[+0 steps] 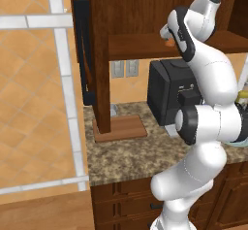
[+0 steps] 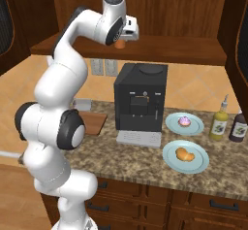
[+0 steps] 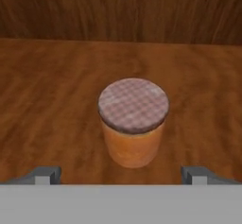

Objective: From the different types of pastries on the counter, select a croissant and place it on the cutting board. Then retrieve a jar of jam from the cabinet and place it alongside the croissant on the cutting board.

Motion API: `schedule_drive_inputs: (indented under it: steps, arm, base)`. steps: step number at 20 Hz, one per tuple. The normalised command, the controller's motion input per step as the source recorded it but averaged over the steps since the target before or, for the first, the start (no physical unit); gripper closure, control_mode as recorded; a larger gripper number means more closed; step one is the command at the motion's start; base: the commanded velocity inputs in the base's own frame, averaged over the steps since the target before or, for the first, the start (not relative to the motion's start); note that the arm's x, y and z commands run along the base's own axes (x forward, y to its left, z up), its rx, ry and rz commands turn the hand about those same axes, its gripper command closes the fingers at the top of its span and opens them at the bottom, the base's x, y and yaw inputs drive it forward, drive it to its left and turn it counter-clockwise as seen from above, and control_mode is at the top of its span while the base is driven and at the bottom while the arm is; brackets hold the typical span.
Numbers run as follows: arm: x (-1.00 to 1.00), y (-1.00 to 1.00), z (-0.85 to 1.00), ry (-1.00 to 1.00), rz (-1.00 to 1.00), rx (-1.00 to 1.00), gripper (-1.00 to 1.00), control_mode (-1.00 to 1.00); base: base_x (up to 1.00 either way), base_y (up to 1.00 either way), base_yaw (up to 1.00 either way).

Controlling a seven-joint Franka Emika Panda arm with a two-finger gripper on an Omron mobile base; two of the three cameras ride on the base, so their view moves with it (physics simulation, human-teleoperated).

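While the gripper (image 3: 121, 178) is held wide open just short of the jar of jam (image 3: 133, 124), nothing is gripped. The jar, upright on the cabinet shelf (image 3: 47, 100), is judged rigid, smooth, breakable; its orange sides below the checked lid (image 3: 133, 104) should be clamped.

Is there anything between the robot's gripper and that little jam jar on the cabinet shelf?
Nothing visible. In the hand view the jar of jam stands upright on the bare wooden shelf, straight ahead of the open gripper, and the space between the fingertips and the jar holds nothing else.
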Motion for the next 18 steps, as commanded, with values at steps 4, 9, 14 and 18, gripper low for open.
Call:
schedule_drive_inputs:
  steps: [4,9,14,18]
  arm:
    - [0.15,0.0,0.01,0.02,0.0,0.01,-1.0,-1.0]
    - [0.39,0.0,0.23,0.03,0.0,0.06,-1.0,-1.0]
    - [0.08,-0.04,0.01,0.01,0.0,0.03,-1.0,-1.0]
    - [0.0,-0.04,-0.03,0.02,0.0,-0.01,-1.0,-1.0]
  base:
    - [0.0,0.0,0.0]
    - [0.0,0.0,0.0]
    - [0.0,0.0,0.0]
    - [0.0,0.0,0.0]
